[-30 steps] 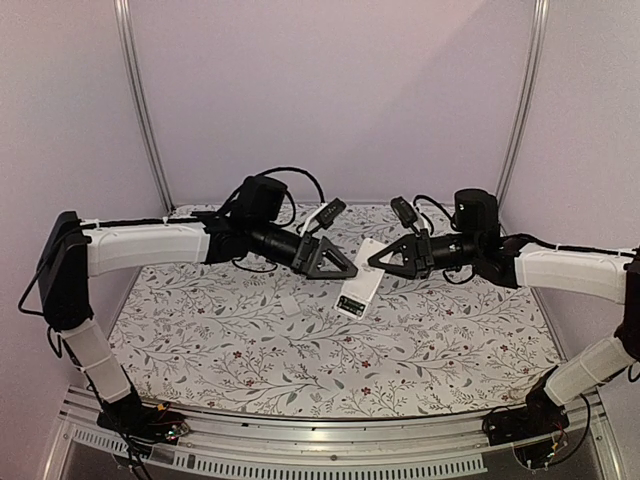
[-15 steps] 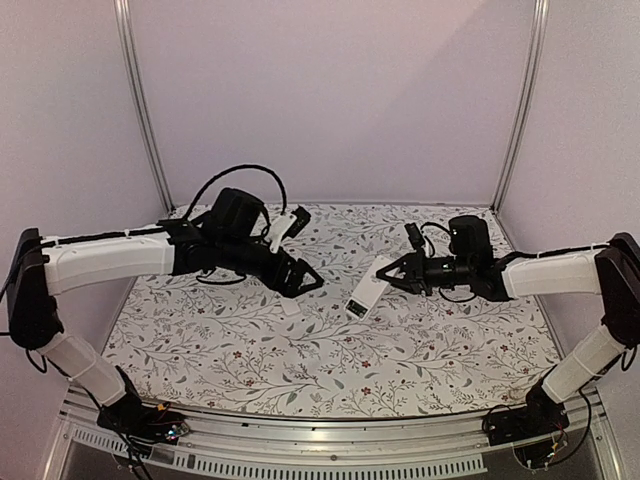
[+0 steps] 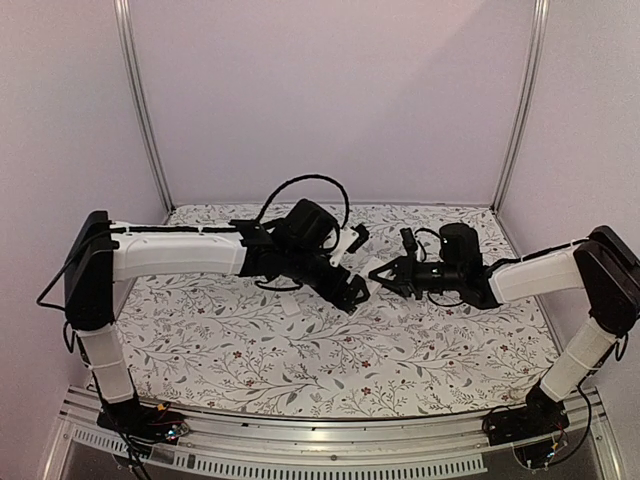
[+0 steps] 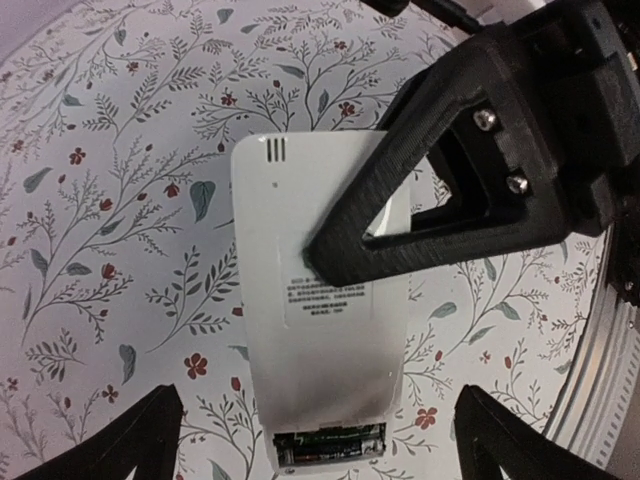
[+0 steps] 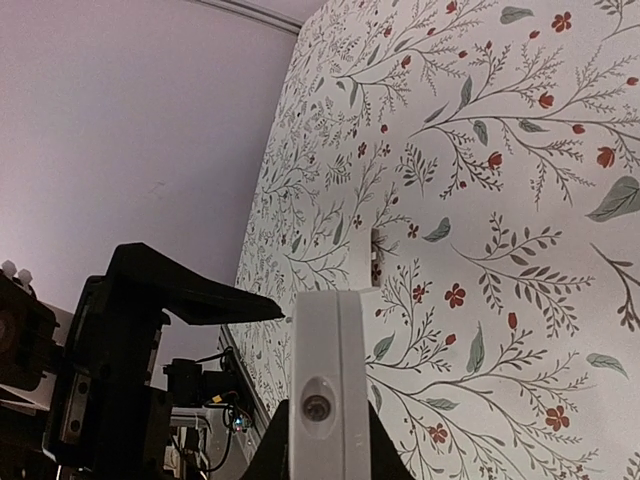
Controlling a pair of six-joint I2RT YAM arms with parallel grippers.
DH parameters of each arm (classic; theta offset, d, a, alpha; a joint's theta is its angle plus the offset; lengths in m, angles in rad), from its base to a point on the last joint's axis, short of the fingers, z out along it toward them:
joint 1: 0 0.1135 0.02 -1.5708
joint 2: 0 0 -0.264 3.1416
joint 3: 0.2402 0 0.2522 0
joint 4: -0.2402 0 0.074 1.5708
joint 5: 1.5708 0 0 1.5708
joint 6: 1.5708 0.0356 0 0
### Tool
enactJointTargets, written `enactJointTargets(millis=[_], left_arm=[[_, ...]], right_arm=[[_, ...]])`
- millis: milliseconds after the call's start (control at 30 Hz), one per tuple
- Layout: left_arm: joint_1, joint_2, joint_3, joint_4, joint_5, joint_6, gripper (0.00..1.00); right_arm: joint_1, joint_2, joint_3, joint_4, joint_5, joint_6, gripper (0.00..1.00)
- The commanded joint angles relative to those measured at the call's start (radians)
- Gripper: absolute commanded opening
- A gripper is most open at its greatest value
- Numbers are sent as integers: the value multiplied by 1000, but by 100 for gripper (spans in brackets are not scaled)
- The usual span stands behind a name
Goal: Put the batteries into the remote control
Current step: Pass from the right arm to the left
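Note:
In the left wrist view the white remote control (image 4: pixel 320 330) shows its back, with a printed label. Its battery bay at the near end is uncovered, and two dark batteries (image 4: pixel 330 443) lie in it side by side. My right gripper (image 3: pixel 380 277) is shut on the remote, and one black finger (image 4: pixel 400 200) crosses its back. In the right wrist view the remote (image 5: pixel 320 370) shows end-on between the right gripper (image 5: pixel 325 450) fingers. My left gripper (image 3: pixel 352 293) hangs just above it, jaws wide open (image 4: pixel 320 420) to either side. In the top view the remote is mostly hidden.
The small white cover plate (image 5: pixel 363 260) lies flat on the floral tablecloth (image 3: pixel 300 360), also showing under the left arm in the top view (image 3: pixel 290 304). Lilac walls and metal posts enclose the table. The left gripper's body (image 5: pixel 130 330) fills the right wrist view's left side.
My left arm moved lower and now sits over the remote. The right gripper shifted slightly left and lower with the remote still in it.

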Motion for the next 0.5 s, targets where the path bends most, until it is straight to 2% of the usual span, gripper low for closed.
enactJointTargets(millis=[0, 300, 367, 467], left_arm=[[-24, 59, 82, -82, -45, 1, 94], [-37, 145, 169, -156, -33, 9, 67], [-37, 156, 181, -170, -44, 10, 66], [-38, 174, 200, -185, -53, 11, 71]], right_arm=[[17, 17, -12, 71, 23, 26, 3], [26, 51, -23, 126, 25, 54, 4], [27, 54, -25, 130, 25, 59, 4], [27, 57, -28, 139, 22, 66, 4]])
